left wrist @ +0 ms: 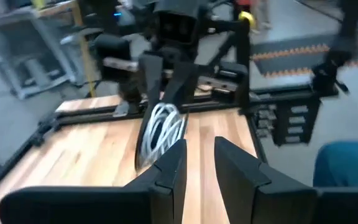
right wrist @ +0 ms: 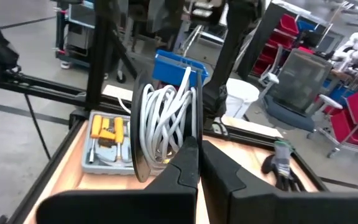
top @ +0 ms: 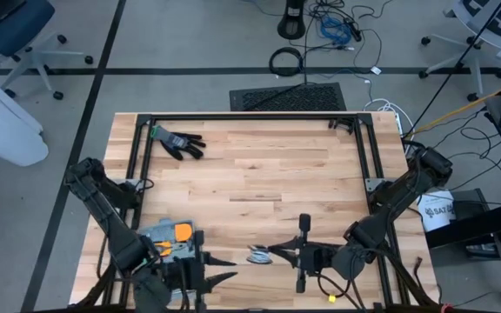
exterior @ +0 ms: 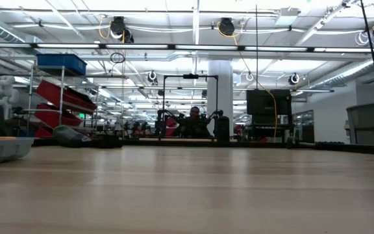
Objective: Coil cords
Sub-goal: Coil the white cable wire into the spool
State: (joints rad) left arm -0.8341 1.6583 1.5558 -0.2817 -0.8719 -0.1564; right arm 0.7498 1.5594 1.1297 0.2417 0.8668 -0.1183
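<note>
Looking down from the high view first: the coiled cord (top: 258, 255) sits near the front edge of the bench (top: 259, 174), pinched at the tip of the right claw (top: 272, 254), which reaches in from the right. The left claw (top: 224, 268) is just beside it to the left, fingers apart, not on anything. I count one cord bundle, one black glove (top: 179, 143) way off at the far left corner, and one grey tray with orange bits (top: 171, 237) next to the left arm.

Low view: just the bench (exterior: 187, 195) with the tray's edge and the glove, and the room behind; none of the action shows here.

Left wrist view: the left claw (left wrist: 199, 163) stands released, with the white loops (left wrist: 160, 129) just ahead of it, gripped by the other arm.

Right wrist view: the right claw (right wrist: 199, 152) is clenched on the cord (right wrist: 164, 124), which is wound in neat white loops against a dark round disc. The tray (right wrist: 107, 144) and glove (right wrist: 283, 162) show behind.

My take: the winding looks pretty much done for this one cord, and what's left is probably the left claw drawing out its loose end. No other loose cords on the bench that I can spot.
</note>
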